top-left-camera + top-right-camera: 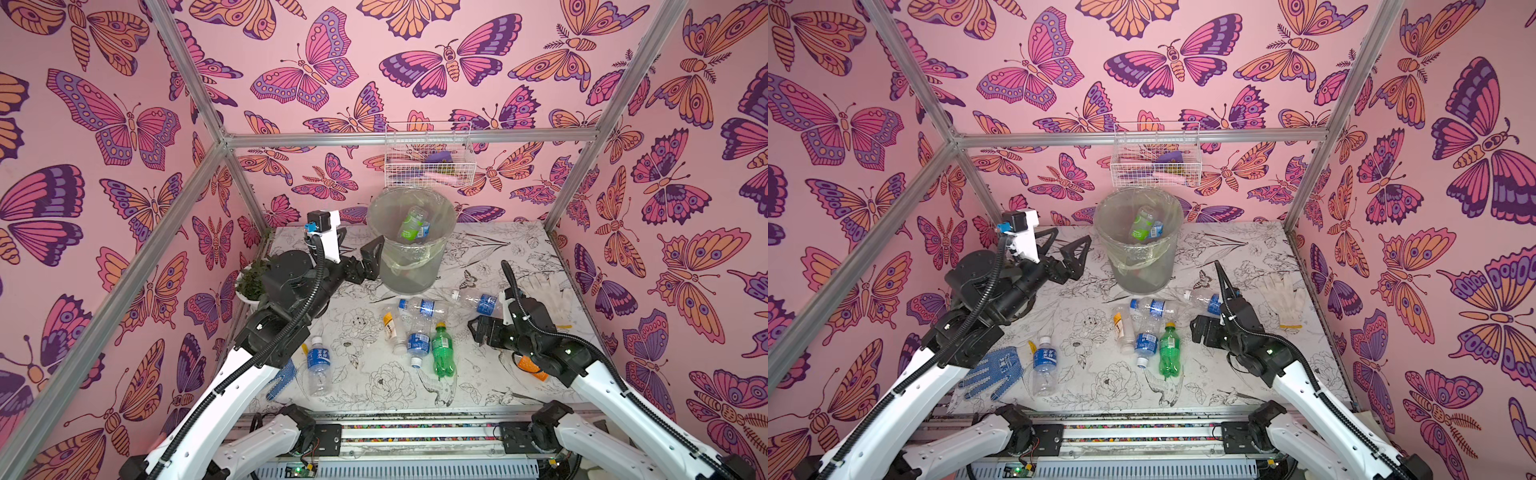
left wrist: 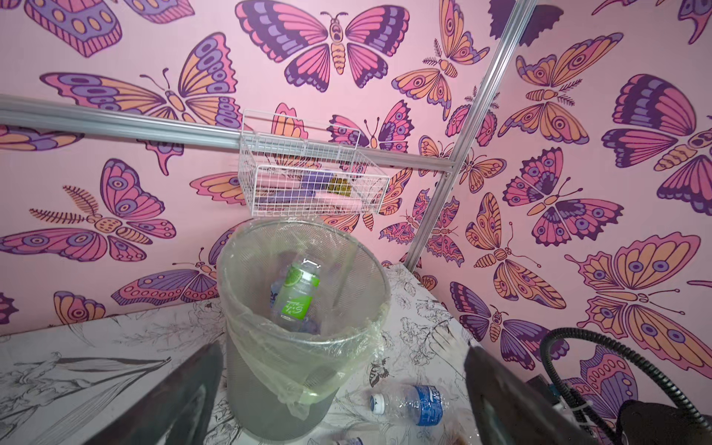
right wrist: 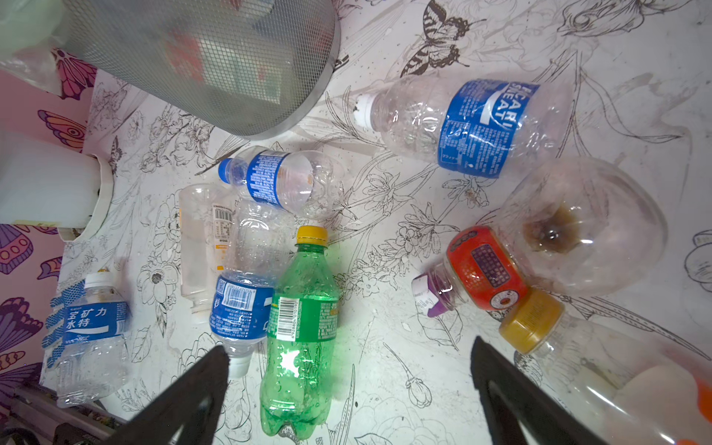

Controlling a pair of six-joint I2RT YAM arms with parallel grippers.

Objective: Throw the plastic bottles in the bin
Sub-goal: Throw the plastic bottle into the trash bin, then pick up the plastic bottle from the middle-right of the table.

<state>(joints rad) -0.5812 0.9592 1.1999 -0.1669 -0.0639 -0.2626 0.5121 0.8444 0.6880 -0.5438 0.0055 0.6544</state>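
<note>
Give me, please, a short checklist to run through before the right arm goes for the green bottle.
1. Right gripper open and empty: ok.
2. Green bottle within reach, lying flat just before those jaws: ok.
3. Green bottle free of neighbours: not ok; a blue-labelled bottle lies against it.
4. Mouth of the bin unblocked, room inside: ok.
5. Left gripper open, beside the bin, off its mouth: ok.

Top pair high, facing back wall [image 1: 374, 62]; wrist cameras close; all share bin [image 1: 415, 270].
</note>
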